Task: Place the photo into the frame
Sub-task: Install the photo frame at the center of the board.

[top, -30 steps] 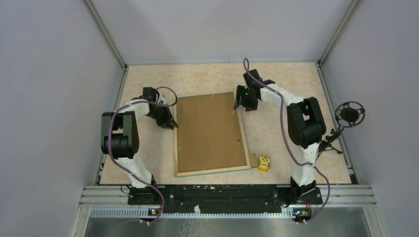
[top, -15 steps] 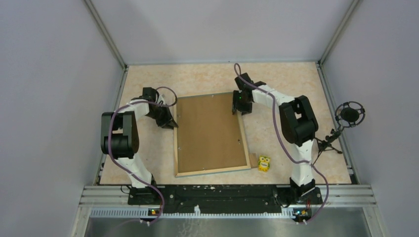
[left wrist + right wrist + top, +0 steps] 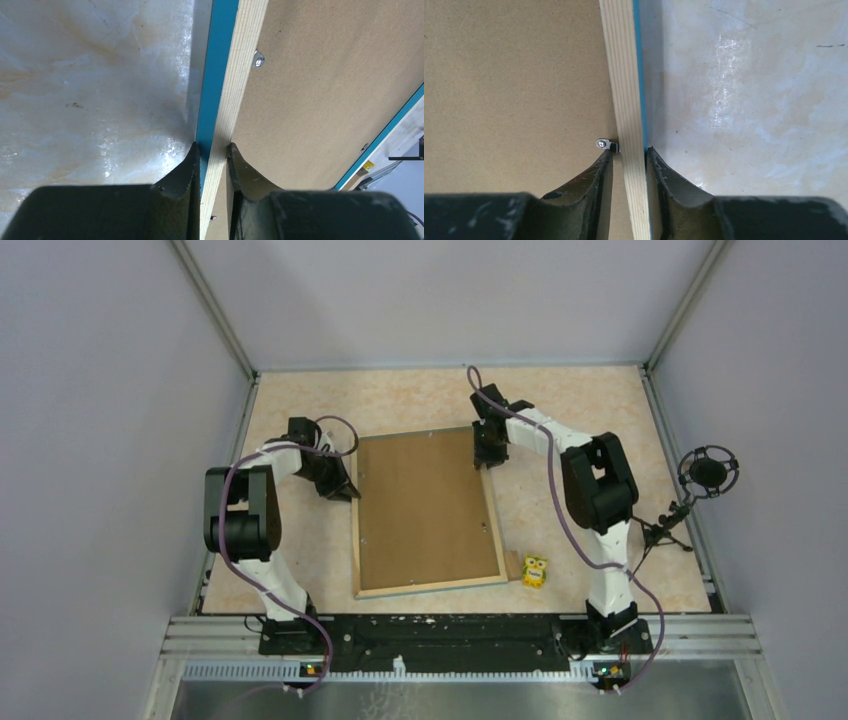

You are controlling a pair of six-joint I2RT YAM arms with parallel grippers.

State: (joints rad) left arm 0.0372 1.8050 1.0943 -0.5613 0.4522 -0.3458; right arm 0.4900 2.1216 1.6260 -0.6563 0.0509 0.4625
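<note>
left end effector (image 3: 212,150) is clamped on the frame (image 3: 220,75), one finger on the blue outer edge and the other on the wood beside the brown backing board (image 3: 325,90). it holds the left long rail a bit beyond its middle, toward the far end. the frame lies back-up on the desk (image 3: 100,100) between my two arms, its long axis running away from the bases, slightly skewed. i see no photo anywhere; it may sit under the board, i cannot tell. right end effector (image 3: 629,152) straddles the right long rail near its far corner, just by a metal clip (image 3: 606,144); i cannot tell whether it is pinching. each arm has its own rail in reach, so i judge any lift must be shared.
</note>
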